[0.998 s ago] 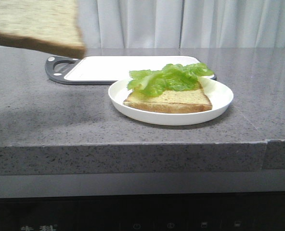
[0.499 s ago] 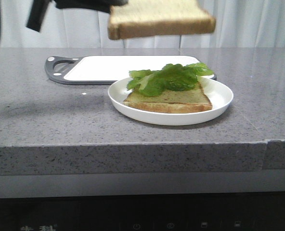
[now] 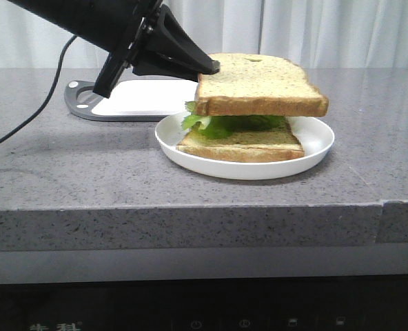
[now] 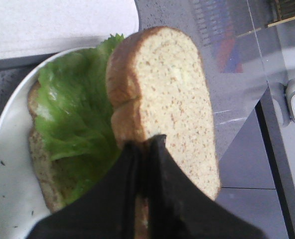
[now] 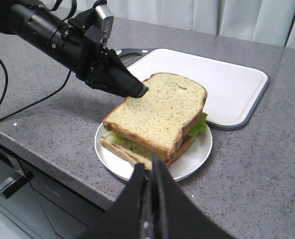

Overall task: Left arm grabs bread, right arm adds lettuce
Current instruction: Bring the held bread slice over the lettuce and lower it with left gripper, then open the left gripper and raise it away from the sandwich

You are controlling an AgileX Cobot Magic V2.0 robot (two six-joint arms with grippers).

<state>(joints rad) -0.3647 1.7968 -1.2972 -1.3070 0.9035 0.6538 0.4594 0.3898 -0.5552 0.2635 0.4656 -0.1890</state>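
Observation:
My left gripper (image 3: 207,67) is shut on the crust edge of the bread (image 3: 259,86), a thick tan speckled slice. It holds the slice tilted, right over the white plate (image 3: 314,148). The lettuce (image 3: 221,126) lies on a thinner slice (image 3: 245,148) on the plate, directly under the held bread; I cannot tell if they touch. The left wrist view shows the bread (image 4: 167,94) in the left gripper (image 4: 146,144), beside the lettuce (image 4: 73,114). My right gripper (image 5: 152,162) is shut and empty, above the table's front edge near the plate (image 5: 192,159). It is out of the front view.
A white cutting board with a dark grey rim and handle (image 3: 149,96) lies behind the plate, also in the right wrist view (image 5: 222,84). The left arm's black cable (image 3: 32,117) hangs down to the grey stone counter at the left.
The left gripper has carried the bread from the upper left, across and down, to just over the lettuce on the plate. The arm has come into the front view.

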